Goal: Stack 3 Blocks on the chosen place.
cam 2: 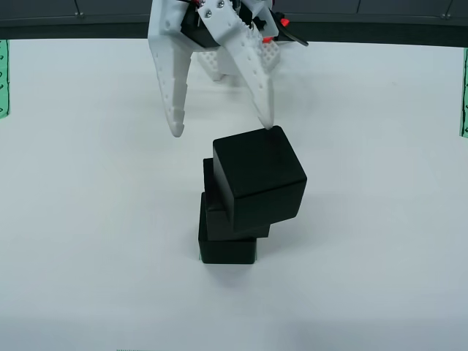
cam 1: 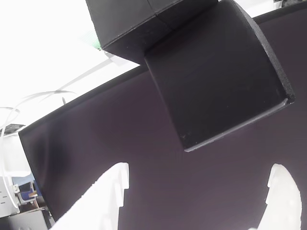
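Observation:
In the fixed view from the front, three black blocks stand in a rough stack on the white table. The bottom block (cam 2: 227,247) sits flat, the middle block (cam 2: 213,199) is twisted, and the top block (cam 2: 259,181) is tilted and overhangs to the right. A sliver of the green striped chosen place (cam 1: 92,40) peeks out beside the stack in the view that rides on the gripper. My white gripper (cam 2: 221,129) hangs open just behind and above the stack, its right fingertip (cam 2: 266,121) at the top block's back corner. The riding view shows the top block (cam 1: 218,72) close up ahead of the open gripper (cam 1: 196,201).
A large dark panel (cam 1: 120,158) fills the background of the riding view. Green striped patches lie at the left edge (cam 2: 4,77) and right edge (cam 2: 463,91) of the front view. A dark band (cam 2: 365,22) runs along the table's far side.

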